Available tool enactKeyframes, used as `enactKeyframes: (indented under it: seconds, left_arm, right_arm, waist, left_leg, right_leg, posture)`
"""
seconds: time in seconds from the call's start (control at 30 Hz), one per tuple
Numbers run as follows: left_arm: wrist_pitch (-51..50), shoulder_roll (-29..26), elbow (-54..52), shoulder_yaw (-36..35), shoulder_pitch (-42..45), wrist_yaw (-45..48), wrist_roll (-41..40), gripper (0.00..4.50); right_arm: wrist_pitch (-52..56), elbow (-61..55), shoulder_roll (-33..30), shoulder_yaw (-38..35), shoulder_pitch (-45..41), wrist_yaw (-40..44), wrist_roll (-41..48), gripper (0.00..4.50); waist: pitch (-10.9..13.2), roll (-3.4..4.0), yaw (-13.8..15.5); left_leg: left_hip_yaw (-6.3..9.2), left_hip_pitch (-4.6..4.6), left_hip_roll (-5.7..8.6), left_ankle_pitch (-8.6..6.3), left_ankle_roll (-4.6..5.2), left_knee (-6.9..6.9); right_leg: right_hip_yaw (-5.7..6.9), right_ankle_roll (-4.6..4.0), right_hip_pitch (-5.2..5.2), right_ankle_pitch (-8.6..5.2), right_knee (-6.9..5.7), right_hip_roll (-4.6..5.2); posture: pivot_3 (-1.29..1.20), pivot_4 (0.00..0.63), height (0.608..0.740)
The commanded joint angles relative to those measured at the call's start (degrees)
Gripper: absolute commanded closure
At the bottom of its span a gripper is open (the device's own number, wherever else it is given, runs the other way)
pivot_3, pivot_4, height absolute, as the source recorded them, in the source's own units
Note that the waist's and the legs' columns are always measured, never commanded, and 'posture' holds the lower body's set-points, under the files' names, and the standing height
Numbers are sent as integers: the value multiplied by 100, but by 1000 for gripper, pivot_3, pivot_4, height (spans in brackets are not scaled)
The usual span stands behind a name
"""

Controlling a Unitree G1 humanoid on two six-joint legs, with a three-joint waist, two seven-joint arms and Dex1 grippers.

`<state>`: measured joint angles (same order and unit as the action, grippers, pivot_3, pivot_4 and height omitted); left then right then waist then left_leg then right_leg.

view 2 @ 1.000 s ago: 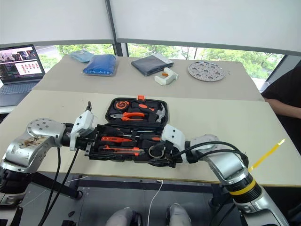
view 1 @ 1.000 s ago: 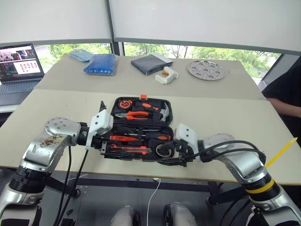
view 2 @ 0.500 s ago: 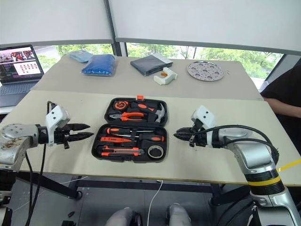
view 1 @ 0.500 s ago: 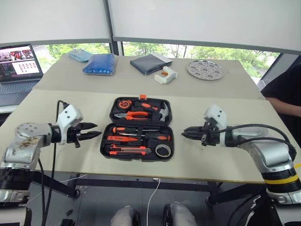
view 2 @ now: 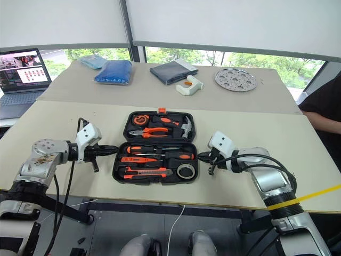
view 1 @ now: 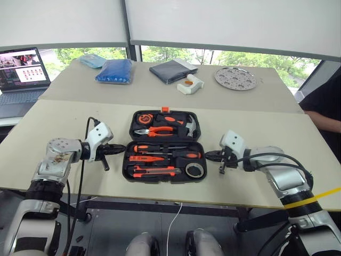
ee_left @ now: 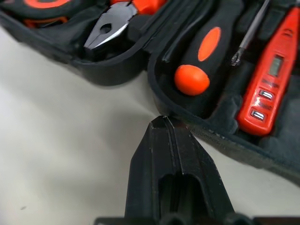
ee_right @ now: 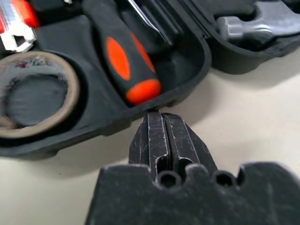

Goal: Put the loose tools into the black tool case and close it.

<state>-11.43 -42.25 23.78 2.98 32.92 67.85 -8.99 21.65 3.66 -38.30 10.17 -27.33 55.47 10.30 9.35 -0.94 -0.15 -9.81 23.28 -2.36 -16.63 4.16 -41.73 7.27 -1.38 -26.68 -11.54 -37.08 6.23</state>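
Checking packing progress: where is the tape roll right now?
In the left eye view the tape roll lies in the black tool case, in the near half's right corner, just left of the right gripper.

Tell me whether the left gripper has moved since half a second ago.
Yes. The left gripper, shut, has come in toward the black tool case; its tip now sits at the case's left edge.

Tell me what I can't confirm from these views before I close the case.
- Whether the left gripper or right gripper actually touches the black tool case: both wrist views show shut tips right at its rim, contact unclear.
- The orange latch: too small in the head views to tell its condition.
- The tape roll: cut off by the right wrist view's edge.
- The person at the table's right: cut off by the head views' edge.
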Motion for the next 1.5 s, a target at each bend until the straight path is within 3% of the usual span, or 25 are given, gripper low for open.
enactKeyframes:
  seconds: [0.03, 0.47, 0.7, 0.83, 0.97, 1.13, 1.17, 1.4, 1.5]
  left_arm:
    - [66, 278, -591, 314, 201, 351, -137, 4476]
    - [183, 473, -876, 612, -14, 513, 43, 4476]
    - [153, 73, -387, 376, -101, 446, 219, 4476]
    - [-561, -192, 542, -48, 296, 264, 57, 3400]
    - [-1491, -111, 1386, -280, 1117, 76, -171, 1993]
    - [-2654, 634, 2507, -572, 2541, -835, -247, 155]
    - [-2740, 733, 2665, -602, 2699, -938, -244, 0]
    - [-2743, 1298, 3346, -538, 3235, -1379, -103, 0]
    - [-2646, 1390, 3561, -533, 3239, -1511, -28, 687]
  right_arm:
    - [32, -683, 0, -152, 153, 203, 305, 4500]
    - [482, -1708, -256, -643, 1142, 168, 402, 4500]
    - [836, -1663, -407, -926, 1272, -32, 249, 4500]
    - [1311, -1309, -610, -1343, 959, -114, 490, 3343]
    - [1908, -847, -526, -1535, 305, -261, 793, 2033]
    - [2628, 264, 150, -1378, -1060, -850, 793, 246]
    - [2718, 448, 256, -1348, -1242, -939, 762, 30]
    - [2786, 1817, 871, -1099, -2132, -1541, 442, 30]
    - [2719, 2336, 1121, -1173, -2377, -1777, 396, 703]
  waist:
    - [0, 0, 31]
    - [0, 0, 87]
    - [0, 0, 80]
    - [1, -2, 66]
    - [8, -14, 17]
    - [9, -17, 5]
    - [9, -17, 1]
    - [9, -17, -113]
    - [9, -16, -164]
  left_leg:
    - [1, 0, 1, 0, 0, 0]
    - [10, -4, 4, -2, 4, -2]
    - [12, -9, 4, -3, 5, -2]
    - [12, -8, 3, -3, 6, -2]
    - [12, -10, 0, -2, 7, -5]
    - [16, -17, 2, 3, 15, -10]
    - [16, -13, 6, 4, 16, -10]
    - [10, 2, 29, 5, 17, 8]
    - [6, 5, 38, 5, 16, 27]
  right_leg:
    - [0, 1, 0, -1, 0, 1]
    - [0, 7, 10, -4, 2, 8]
    - [-2, 7, 13, -4, 2, 8]
    - [-1, 6, 10, -4, 2, 5]
    - [1, 11, 10, 6, -2, 0]
    - [2, 13, 27, 10, -4, 3]
    - [0, 11, 25, 11, -5, 5]
    - [0, -18, 10, 28, -12, 1]
    - [0, -15, 1, 26, -9, 2]
  posture:
    - [0, 150, 718]
    - [0, 150, 718]
    - [0, 150, 718]
    - [0, 150, 718]
    - [0, 150, 718]
    - [0, 150, 718]
    - [0, 150, 718]
    - [0, 150, 718]
    - [0, 150, 718]
